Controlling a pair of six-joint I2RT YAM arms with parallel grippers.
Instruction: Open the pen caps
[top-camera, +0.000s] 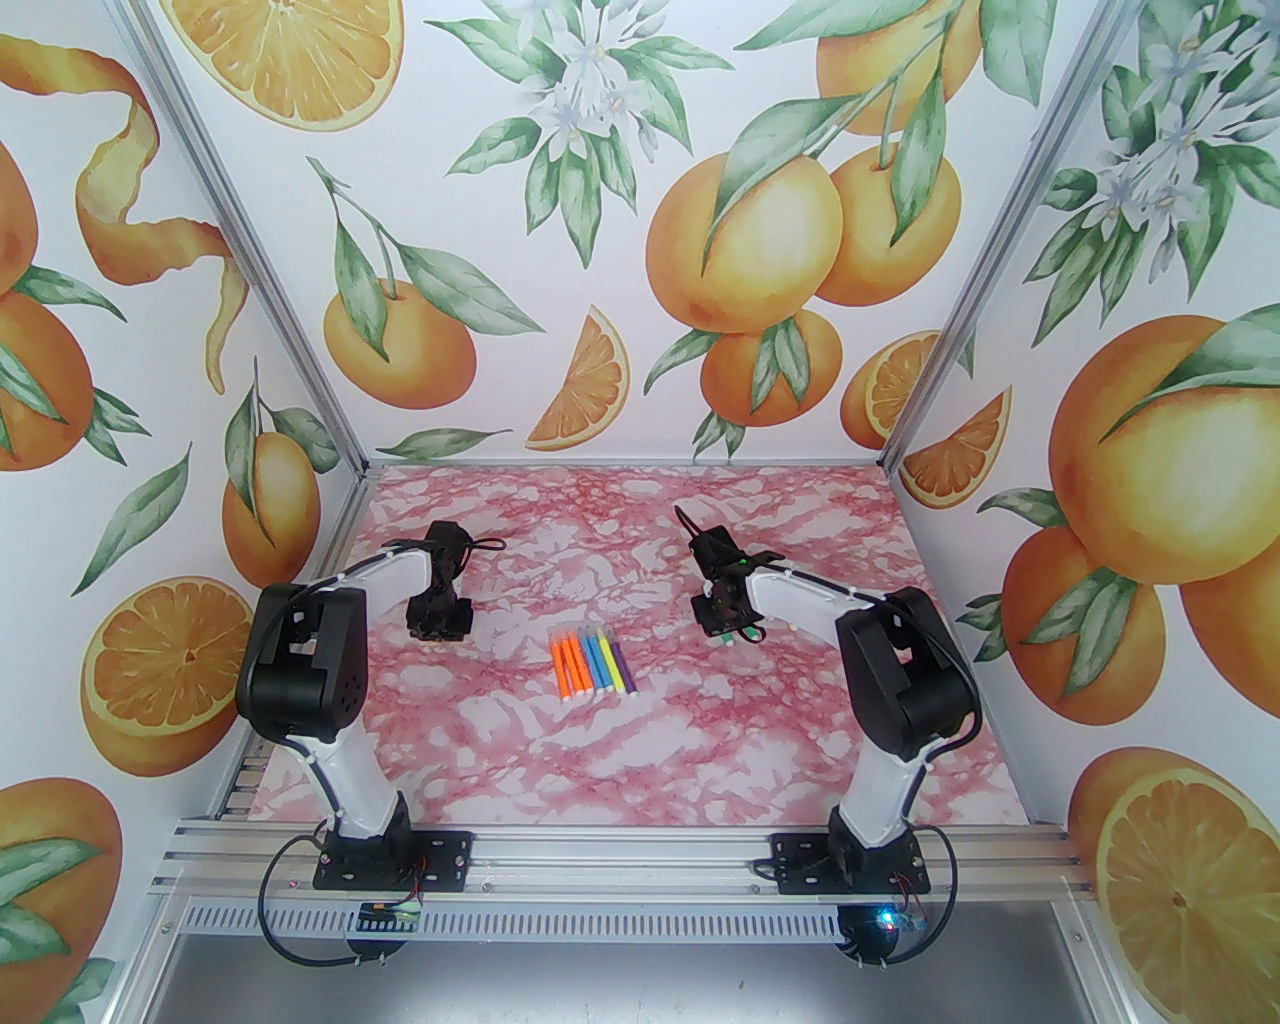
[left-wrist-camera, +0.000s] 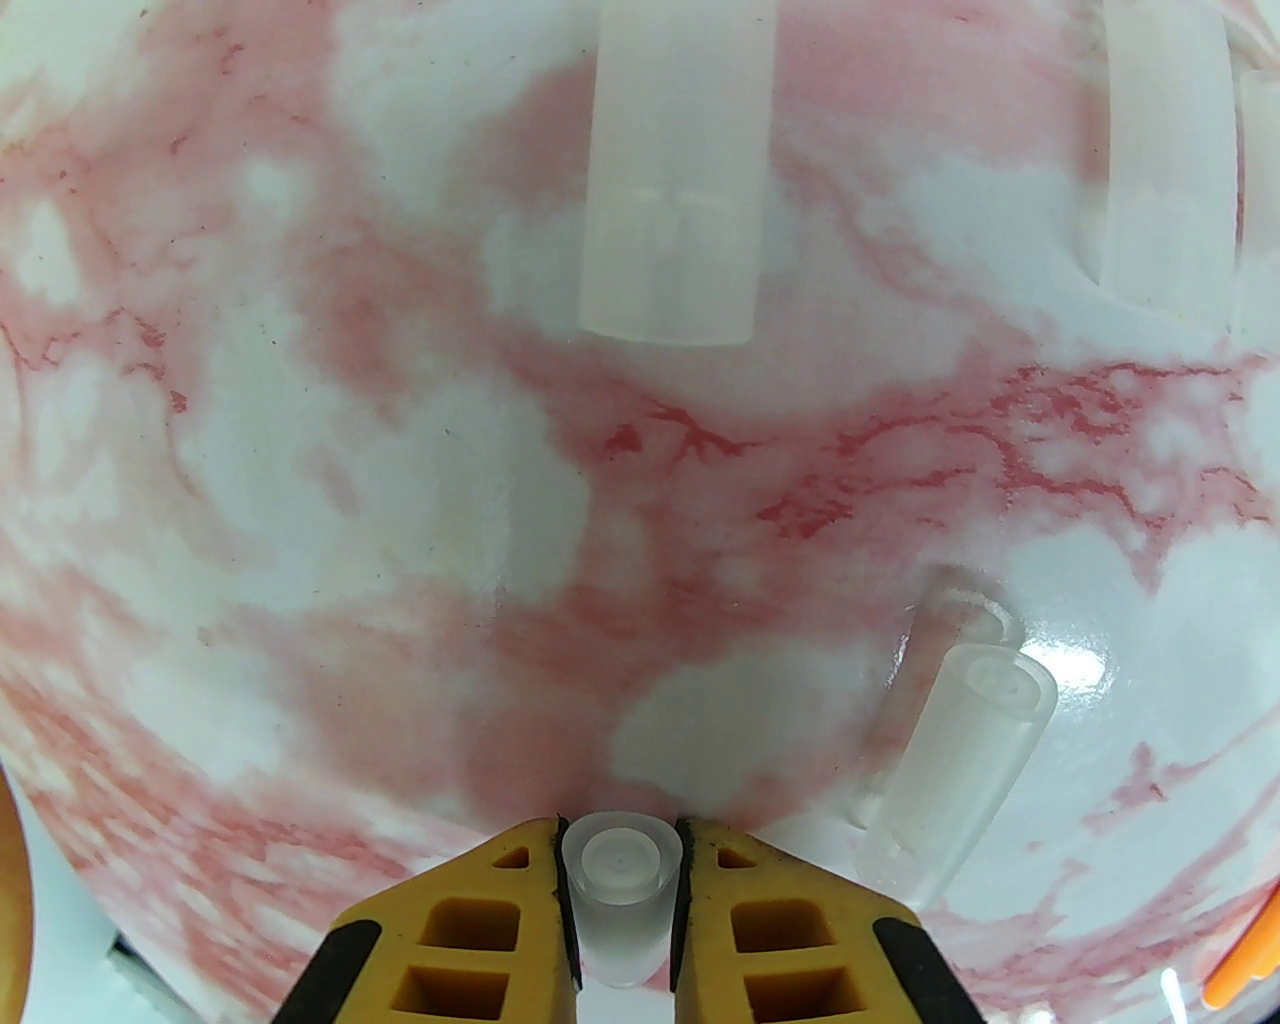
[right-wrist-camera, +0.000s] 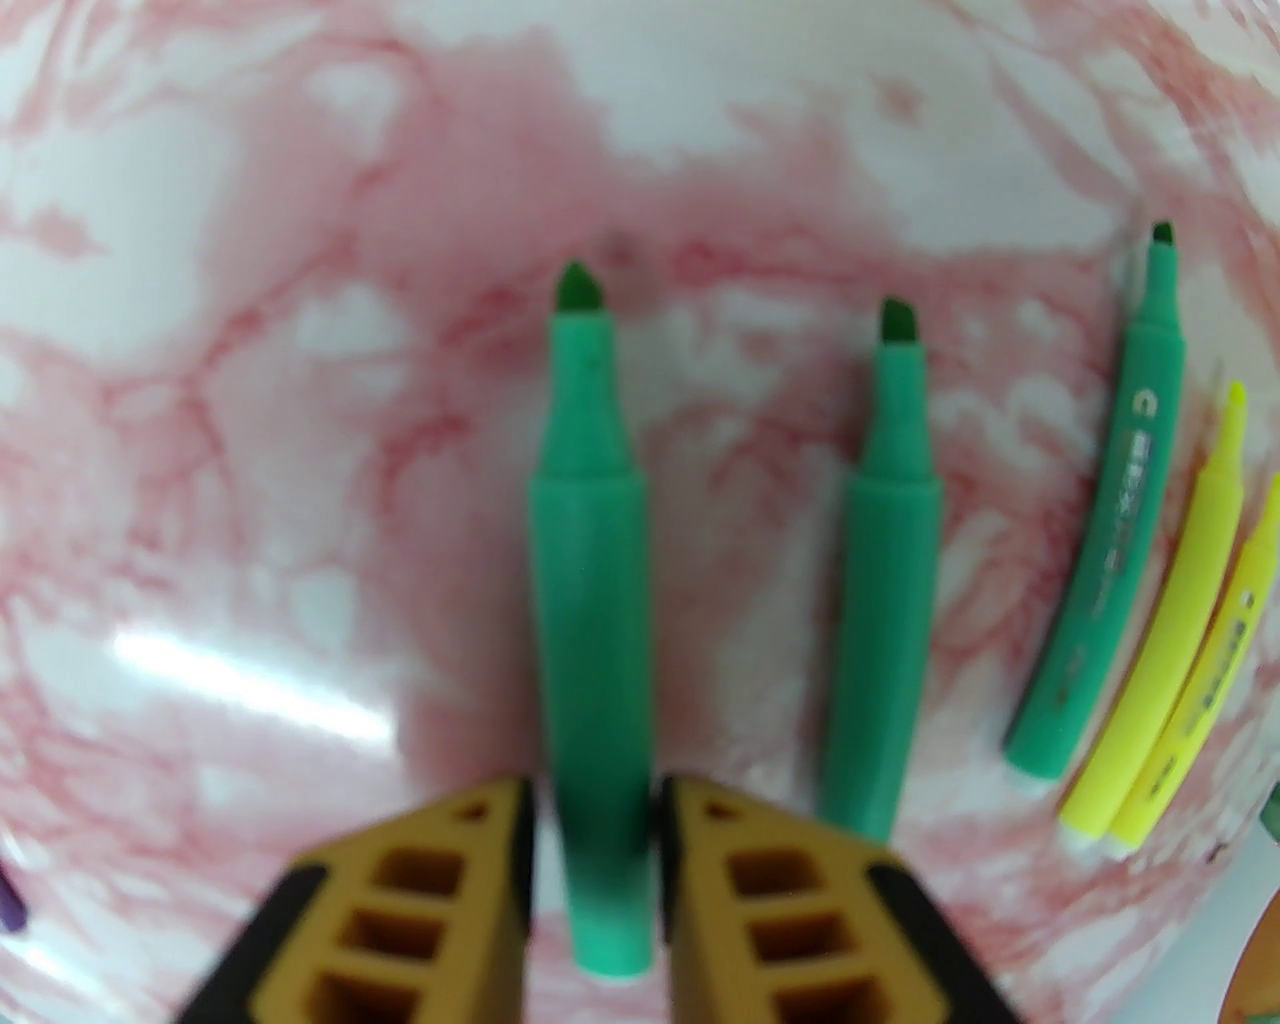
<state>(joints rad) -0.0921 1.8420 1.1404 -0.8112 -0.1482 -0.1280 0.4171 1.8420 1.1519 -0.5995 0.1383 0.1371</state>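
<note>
Clear pen cap (left-wrist-camera: 620, 875) pinched in left gripper (left-wrist-camera: 620, 835); right gripper (right-wrist-camera: 595, 800) clamps uncapped green marker (right-wrist-camera: 588, 560), second green marker (right-wrist-camera: 885, 600) alongside.

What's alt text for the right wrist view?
The right gripper grips a green uncapped marker over the pink marbled table. A second green uncapped marker lies beside it; a third green marker and two yellow markers lie farther right.

Clear cap (left-wrist-camera: 672, 200) cropped at the top edge, orange pen (left-wrist-camera: 1240, 975) at the corner; green pen (right-wrist-camera: 590, 600) blurry.
</note>
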